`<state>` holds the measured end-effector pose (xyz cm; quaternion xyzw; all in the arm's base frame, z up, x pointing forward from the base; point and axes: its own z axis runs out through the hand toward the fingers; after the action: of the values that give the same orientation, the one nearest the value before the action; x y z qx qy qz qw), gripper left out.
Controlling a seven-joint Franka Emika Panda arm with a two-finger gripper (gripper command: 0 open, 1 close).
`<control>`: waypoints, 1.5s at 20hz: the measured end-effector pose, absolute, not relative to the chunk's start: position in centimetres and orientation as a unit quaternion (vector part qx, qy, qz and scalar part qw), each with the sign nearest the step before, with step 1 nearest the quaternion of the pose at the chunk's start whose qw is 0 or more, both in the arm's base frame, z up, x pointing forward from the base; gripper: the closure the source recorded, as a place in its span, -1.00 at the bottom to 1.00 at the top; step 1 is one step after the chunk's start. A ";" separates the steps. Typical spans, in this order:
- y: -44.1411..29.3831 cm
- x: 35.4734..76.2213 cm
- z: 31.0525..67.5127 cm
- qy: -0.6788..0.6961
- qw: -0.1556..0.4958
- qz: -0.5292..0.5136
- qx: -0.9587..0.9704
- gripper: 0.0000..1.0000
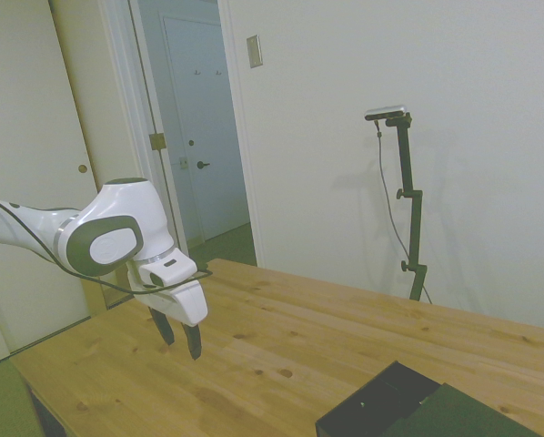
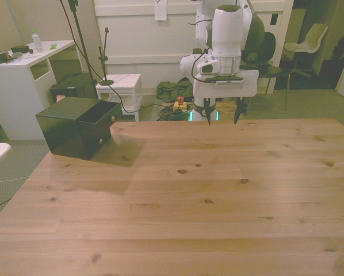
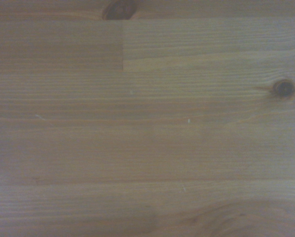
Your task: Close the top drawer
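Protruding toward the front view's right, one top drawer (image 2: 98,122) stands pulled out, apparently partway; one tool (image 2: 222,119), fingers apart, hovers well away over the worktop (image 2: 218,195).

Matte black top drawer (image 2: 100,119), knotty tan table (image 2: 218,190)

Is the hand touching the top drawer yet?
Apart. In the front view the hand hangs open near the table's far edge, with bare wood between it and the top drawer at the front view's left.
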<state>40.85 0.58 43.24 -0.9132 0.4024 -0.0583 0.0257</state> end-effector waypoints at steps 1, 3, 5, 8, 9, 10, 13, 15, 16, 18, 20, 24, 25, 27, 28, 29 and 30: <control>0.6 40.9 43.2 0.403 0.026 -0.058 -0.913 -1.00; 0.1 41.3 43.2 0.412 0.021 -0.061 -0.909 -1.00; -0.8 42.5 43.4 0.428 0.015 -0.067 -0.901 -1.00; -4.0 45.0 44.3 0.464 0.011 -0.078 -0.882 -1.00; -5.7 45.8 44.7 0.482 0.010 -0.081 -0.872 -1.00; -7.3 46.4 45.0 0.500 0.010 -0.084 -0.862 -1.00; -12.2 47.3 45.5 0.549 0.007 -0.091 -0.831 -1.00; -14.4 47.1 45.5 0.570 0.006 -0.087 -0.817 -1.00; -15.2 46.8 45.5 0.577 0.005 -0.084 -0.812 -1.00; -16.6 46.1 45.5 0.589 0.004 -0.079 -0.804 -1.00; -18.1 45.4 45.6 0.601 0.002 -0.074 -0.796 -1.00; -21.2 43.8 46.1 0.619 -0.004 -0.063 -0.783 -1.00; -22.0 43.5 46.3 0.621 -0.005 -0.061 -0.781 -1.00; -23.5 42.9 46.5 0.623 -0.006 -0.059 -0.780 -1.00; -24.2 42.6 46.5 0.620 -0.007 -0.056 -0.782 -1.00; -24.8 42.3 46.5 0.617 -0.008 -0.052 -0.785 -1.00; -25.4 42.1 46.3 0.613 -0.009 -0.047 -0.789 -1.00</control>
<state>42.09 -25.42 46.34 -0.7888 0.6127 -0.0470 -0.0093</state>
